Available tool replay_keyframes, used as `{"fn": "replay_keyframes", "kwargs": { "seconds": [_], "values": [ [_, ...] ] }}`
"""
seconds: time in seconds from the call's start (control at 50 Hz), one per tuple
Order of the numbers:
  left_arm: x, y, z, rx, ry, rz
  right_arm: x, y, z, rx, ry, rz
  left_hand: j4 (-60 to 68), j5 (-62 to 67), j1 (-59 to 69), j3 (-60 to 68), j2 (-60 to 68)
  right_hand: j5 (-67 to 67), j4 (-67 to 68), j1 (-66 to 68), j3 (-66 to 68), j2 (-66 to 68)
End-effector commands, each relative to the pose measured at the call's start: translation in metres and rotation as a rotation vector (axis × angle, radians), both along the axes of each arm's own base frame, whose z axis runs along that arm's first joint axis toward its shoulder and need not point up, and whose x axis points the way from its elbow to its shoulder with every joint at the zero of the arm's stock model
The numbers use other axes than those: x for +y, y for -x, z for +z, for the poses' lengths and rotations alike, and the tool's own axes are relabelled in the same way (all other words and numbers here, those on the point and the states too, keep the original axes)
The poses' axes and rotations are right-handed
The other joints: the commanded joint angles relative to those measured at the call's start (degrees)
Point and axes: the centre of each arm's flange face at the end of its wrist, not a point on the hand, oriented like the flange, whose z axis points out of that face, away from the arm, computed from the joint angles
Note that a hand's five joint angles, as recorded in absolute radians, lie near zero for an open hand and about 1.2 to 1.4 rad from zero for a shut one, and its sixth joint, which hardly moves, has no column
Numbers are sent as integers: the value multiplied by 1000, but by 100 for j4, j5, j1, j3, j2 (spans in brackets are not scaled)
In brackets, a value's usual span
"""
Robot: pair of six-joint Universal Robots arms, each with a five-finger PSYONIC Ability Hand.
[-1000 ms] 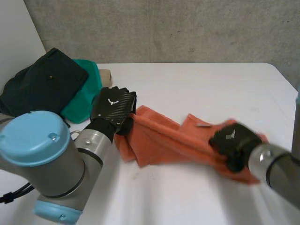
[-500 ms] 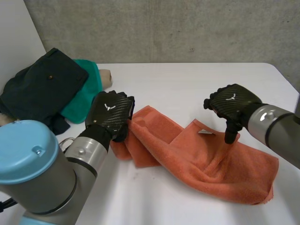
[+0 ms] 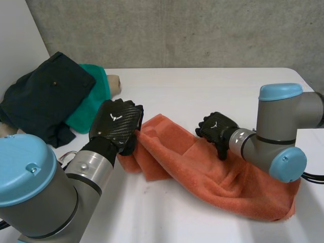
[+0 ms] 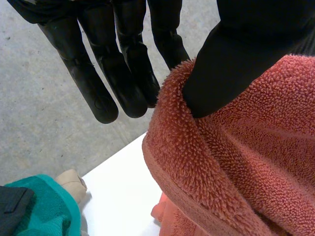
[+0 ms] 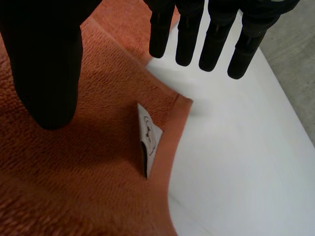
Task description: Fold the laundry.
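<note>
Left hand (image 3: 116, 124): thumb and fingers pinch edge of orange towel (image 3: 228, 177). Right hand (image 3: 216, 129): fingers straight, holding nothing, towel corner with tag (image 5: 149, 140) just short of fingertips. Towel bunched on table (image 3: 202, 91), no clean fold yet. Dark garment (image 3: 45, 93) and teal garment (image 3: 93, 104) piled beyond left fingers, unfolded. Judged early.

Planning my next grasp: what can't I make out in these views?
Head view: orange towel end under left hand, hidden by the hand's back.
Head view: towel edge behind right arm.
Right wrist view: label print, too small.
Head view: beige item, mostly behind teal cloth.
</note>
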Motion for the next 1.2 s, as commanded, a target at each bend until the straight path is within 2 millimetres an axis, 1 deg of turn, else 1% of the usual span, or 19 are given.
{"fn": "replay_keyframes", "kwargs": {
  "seconds": [0.02,0.04,0.14,0.22,0.24,0.3,0.34,0.36,0.44,0.5,0.56,0.66,0.72,0.78,0.84,0.9,1.02,1.12,1.2],
  "values": [
    [0,-1,-1,0,-3,1,-1,-2,-7,4,-12,-2,1118,1356,1376,1164,1135,4579,4612,4646,4713,4763],
    [0,-1,-1,0,-3,1,-1,-2,-5,3,-4,-5,1118,1356,1376,1164,1135,5402,5435,5469,5537,5586],
    [-2,-1,2,3,6,7,-9,-2,21,-82,88,-50,1118,1356,1376,1164,1135,5411,5443,5478,5545,5594],
    [-7,-2,4,6,13,18,-5,5,70,-153,190,-74,1118,1356,1376,1164,1135,5411,5443,5478,5545,5594],
    [-8,-3,4,6,13,21,4,9,88,-158,214,-73,1118,1356,1376,1164,1135,5411,5443,5478,5545,5594],
    [-16,-7,4,7,14,46,19,24,119,-141,205,-94,1118,1356,1376,1164,1135,5411,5443,5478,5545,5594],
    [-20,-10,4,6,13,59,21,36,126,-119,174,-122,1118,1356,1376,1164,1135,5411,5443,5478,5545,5594],
    [-24,-12,2,2,8,70,24,52,131,-91,127,-163,1118,1356,1376,1164,1135,5411,5443,5478,5545,5594],
    [-26,-12,-6,-9,-10,73,45,74,127,20,-52,-189,1118,1356,1376,1164,1135,5411,5443,5478,5545,5594],
    [-32,-9,-18,-27,-34,72,59,76,116,98,-140,-149,1118,1356,1376,1164,1135,5411,5443,5478,5545,5594],
    [-40,-3,-29,-40,-53,64,55,76,111,104,-129,-146,1118,1356,1376,1164,1135,5411,5443,5478,5545,5594],
    [-55,6,-41,-49,-69,50,41,74,73,106,-196,-184,1118,1356,1376,1164,1135,5411,5443,5478,5545,5594],
    [-61,7,-44,-51,-73,55,47,73,53,117,-272,-191,1118,1356,1376,1164,1135,5411,5443,5478,5545,5594],
    [-56,8,-47,-58,-83,46,49,70,46,98,-280,-205,1118,1356,1376,1164,1135,5411,5443,5478,5545,5594],
    [-51,7,-48,-63,-89,39,42,70,46,44,-250,-247,1118,1356,1376,1164,1135,5411,5443,5478,5545,5594],
    [-47,5,-47,-64,-92,39,32,69,60,-58,-180,-298,1118,1356,1376,1164,1135,2386,2419,2453,2520,2570],
    [-42,3,-37,-52,-73,36,32,67,97,-138,-82,-307,1118,1356,1376,1164,1135,289,321,356,423,472],
    [-39,1,-31,-44,-59,36,32,67,94,-125,-108,-307,1118,1356,1376,1164,1135,-453,-421,-386,-319,-270],
    [-39,0,-32,-47,-63,38,32,65,74,-84,-203,-307,1118,1356,1376,1164,1135,-589,-556,-522,-454,-405]
  ]
}}
